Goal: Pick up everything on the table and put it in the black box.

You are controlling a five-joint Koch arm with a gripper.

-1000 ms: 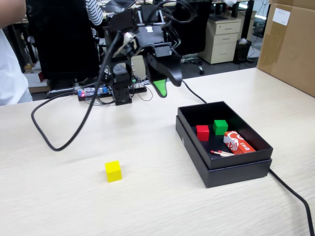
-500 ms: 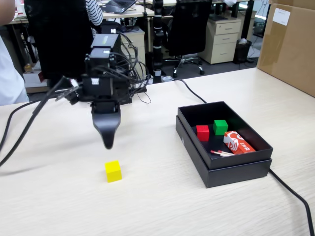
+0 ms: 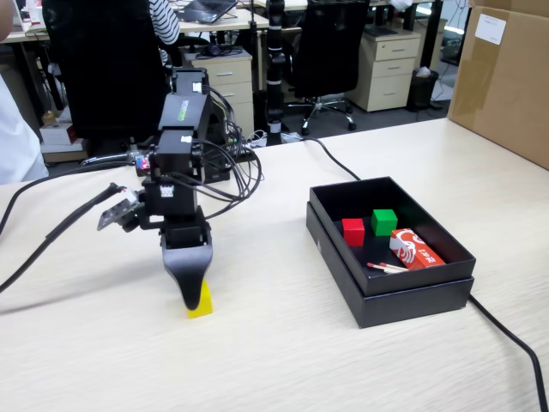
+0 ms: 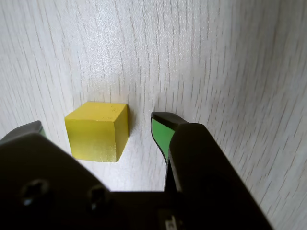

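Observation:
A yellow cube [image 4: 98,132] sits on the pale wood table [image 3: 283,360] between my gripper's two jaws, with a gap on each side of it. My gripper [image 4: 98,125] is open and lowered over the cube. In the fixed view my gripper [image 3: 190,297] points straight down and hides most of the yellow cube [image 3: 205,303], leaving only its right part visible. The black box [image 3: 333,247] stands to the right on the table. A red cube [image 3: 352,231] and a green cube [image 3: 384,221] lie inside it.
An orange-red and white packet [image 3: 416,249] and thin red-tipped sticks [image 3: 388,268] also lie in the box. A black cable [image 3: 515,348] runs from the box's right corner to the front edge. A brown carton [image 3: 506,77] stands at the far right. Arm cables trail left.
The arm swung from near the box to the left, then came down. My gripper has dropped from above the yellow cube to the tabletop, with the jaws on either side of it.

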